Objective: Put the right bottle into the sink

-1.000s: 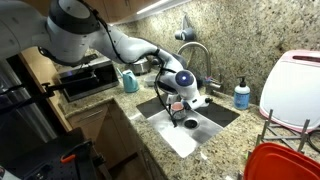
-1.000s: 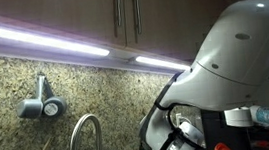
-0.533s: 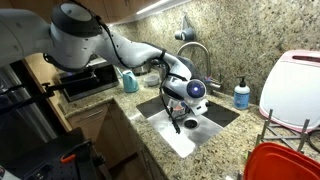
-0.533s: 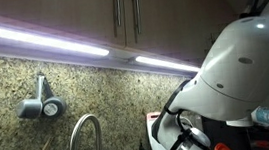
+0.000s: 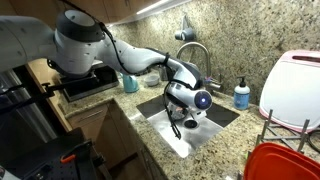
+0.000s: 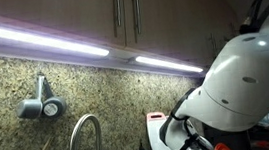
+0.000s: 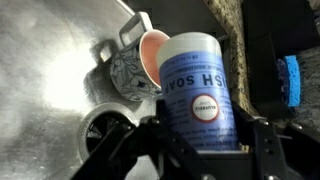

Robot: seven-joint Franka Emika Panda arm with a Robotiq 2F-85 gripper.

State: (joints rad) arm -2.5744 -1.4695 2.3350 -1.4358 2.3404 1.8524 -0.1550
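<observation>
The right bottle [image 7: 195, 85], white with a blue label, fills the wrist view. My gripper [image 7: 200, 138] is shut on its body, one black finger on each side, and the cap is hidden below the frame. Beneath it lies the steel sink [image 7: 55, 70] with its round drain [image 7: 100, 132]. In an exterior view my gripper [image 5: 186, 113] hangs over the sink [image 5: 215, 128], just in front of the chrome faucet [image 5: 197, 50]. The wrist hides most of the bottle there.
A pinkish cup [image 7: 152, 50] lies in the basin. A small blue pump bottle [image 5: 242, 94] stands on the granite past the sink. A teal cup [image 5: 130, 80], a white board [image 5: 295, 90] and a red object [image 5: 280, 162] sit around.
The arm has swung sideways over the basin, carrying the bottle along. The grip has stayed shut.
</observation>
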